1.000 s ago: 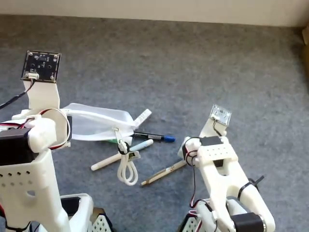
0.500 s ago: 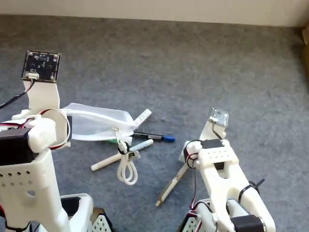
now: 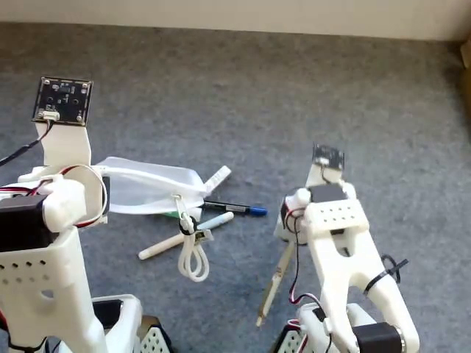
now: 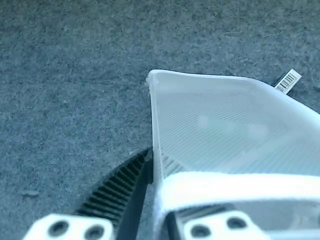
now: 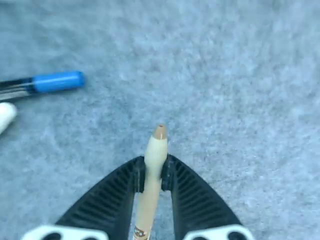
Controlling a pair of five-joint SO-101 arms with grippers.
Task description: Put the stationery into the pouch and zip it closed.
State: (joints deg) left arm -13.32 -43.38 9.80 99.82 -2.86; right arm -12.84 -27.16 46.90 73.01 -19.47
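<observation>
- Right gripper (image 5: pixel 152 175): its black ribbed jaws are pressed onto a slim beige pen (image 5: pixel 155 147) and pinch the barrel just behind the tan tip, which sticks out past the fingertips above the grey carpet (image 3: pixel 294 95).
- In the high view the rest of the beige pen runs back beside the right arm towards its base. Whether its far end touches the carpet cannot be told.
- Left gripper (image 4: pixel 152 172): its jaws are closed on one edge of a translucent white mesh pouch (image 4: pixel 225 125). One black jaw is on the outside and the other shows faintly through the mesh, under the pouch's white band.
- The pouch spreads out from the left gripper over the carpet. A small white barcode tag (image 4: pixel 288 81) sticks out at its far corner.
- A black pen with a blue cap (image 3: pixel 235 209) lies on the carpet just beside the tag end of the pouch, between the two arms and apart from the right gripper.
- A long white marker (image 3: pixel 176 241) lies on the carpet near the pouch, slanting below the blue-capped pen.
- A looped white cord (image 3: pixel 193 261) hangs from the pouch's zip pull and crosses the white marker.
</observation>
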